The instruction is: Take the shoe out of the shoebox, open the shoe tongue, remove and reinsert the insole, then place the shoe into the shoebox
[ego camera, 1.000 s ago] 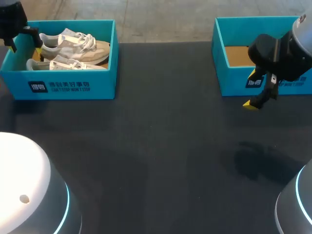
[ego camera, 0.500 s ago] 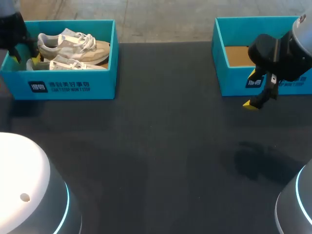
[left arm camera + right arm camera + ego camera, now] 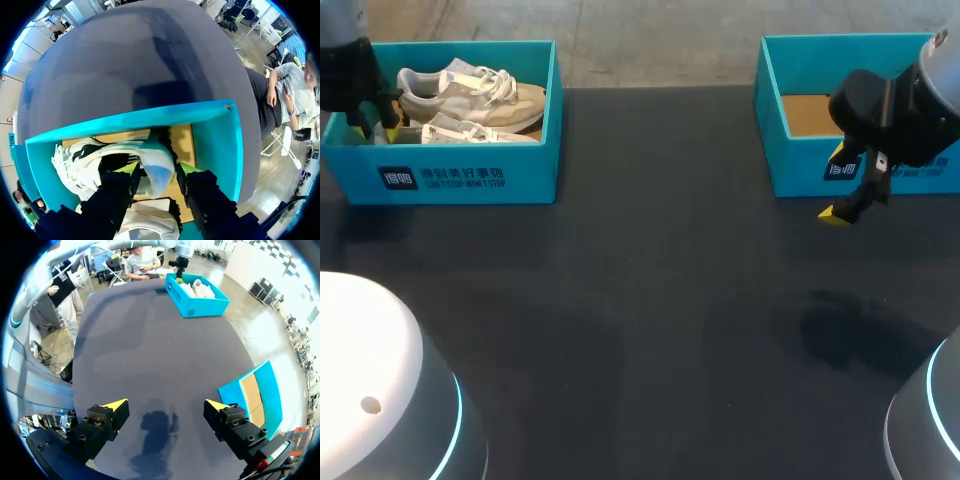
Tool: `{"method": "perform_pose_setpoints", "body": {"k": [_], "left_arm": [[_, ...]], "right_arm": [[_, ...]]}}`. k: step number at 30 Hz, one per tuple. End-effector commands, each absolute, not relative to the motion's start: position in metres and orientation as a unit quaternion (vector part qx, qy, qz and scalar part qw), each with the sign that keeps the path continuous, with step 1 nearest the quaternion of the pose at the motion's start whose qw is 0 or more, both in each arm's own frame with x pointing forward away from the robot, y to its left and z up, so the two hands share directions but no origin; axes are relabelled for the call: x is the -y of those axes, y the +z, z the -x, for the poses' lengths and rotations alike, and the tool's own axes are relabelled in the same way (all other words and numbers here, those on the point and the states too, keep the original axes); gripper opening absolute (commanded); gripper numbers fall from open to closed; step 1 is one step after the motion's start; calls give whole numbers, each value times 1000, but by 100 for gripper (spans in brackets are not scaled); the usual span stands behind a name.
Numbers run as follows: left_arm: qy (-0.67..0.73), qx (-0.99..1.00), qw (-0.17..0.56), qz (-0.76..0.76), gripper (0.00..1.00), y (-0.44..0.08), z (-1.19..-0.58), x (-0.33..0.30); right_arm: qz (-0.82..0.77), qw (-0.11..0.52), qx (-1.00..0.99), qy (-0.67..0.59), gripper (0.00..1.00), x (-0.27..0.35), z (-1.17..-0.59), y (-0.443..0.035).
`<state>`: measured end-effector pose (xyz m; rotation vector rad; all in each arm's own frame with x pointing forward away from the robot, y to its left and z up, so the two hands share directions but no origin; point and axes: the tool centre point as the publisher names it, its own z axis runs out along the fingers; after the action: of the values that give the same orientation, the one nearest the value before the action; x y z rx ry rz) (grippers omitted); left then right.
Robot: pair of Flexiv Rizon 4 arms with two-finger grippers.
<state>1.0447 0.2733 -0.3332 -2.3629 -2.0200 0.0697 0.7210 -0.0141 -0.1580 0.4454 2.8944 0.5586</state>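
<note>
Left hand (image 3: pixel 158 171) straddles the heel of a sneaker (image 3: pixel 120 150) lying lengthwise in the shoebox (image 3: pixel 150 117); whether it grips, I cannot tell.

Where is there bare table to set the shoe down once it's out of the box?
The table is bare between the shoebox and the right box and in front of both; the right gripper hangs open before the right box. The shoebox is crowded: two shoes, with the left gripper at one heel.
</note>
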Motion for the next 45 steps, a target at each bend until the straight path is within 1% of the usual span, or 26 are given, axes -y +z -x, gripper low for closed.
{"method": "perform_pose_setpoints", "body": {"k": [1, 10, 15, 19, 28, 33, 34, 35, 43, 45], "left_arm": [[20, 650, 13, 760, 48, -338, -1041, -275], [23, 656, 18, 754, 47, -349, -1046, -280], [24, 659, 20, 752, 51, -356, -1050, -282], [25, 657, 23, 753, 65, -361, -1052, -281], [22, 655, 29, 754, 65, -374, -1052, -280], [22, 656, 32, 754, 60, -380, -1052, -282], [22, 657, 33, 753, 56, -381, -1052, -282], [22, 657, 35, 753, 55, -382, -1052, -283], [27, 658, 45, 752, 35, -389, -1051, -284], [27, 657, 45, 752, 26, -390, -1051, -285]], "right_arm": [[-149, 79, -968, 186, 100, 13, -723, -159], [-149, 79, -968, 186, 100, 13, -723, -159], [-149, 79, -968, 186, 100, 13, -723, -159], [-149, 79, -968, 186, 100, 13, -723, -159], [-149, 79, -968, 186, 100, 13, -723, -159], [-149, 79, -968, 186, 100, 13, -723, -159], [-149, 79, -968, 186, 100, 13, -723, -159], [-149, 79, -968, 186, 100, 13, -723, -159], [-149, 79, -968, 186, 100, 13, -723, -159], [-149, 79, -968, 186, 100, 13, -723, -159]]}}
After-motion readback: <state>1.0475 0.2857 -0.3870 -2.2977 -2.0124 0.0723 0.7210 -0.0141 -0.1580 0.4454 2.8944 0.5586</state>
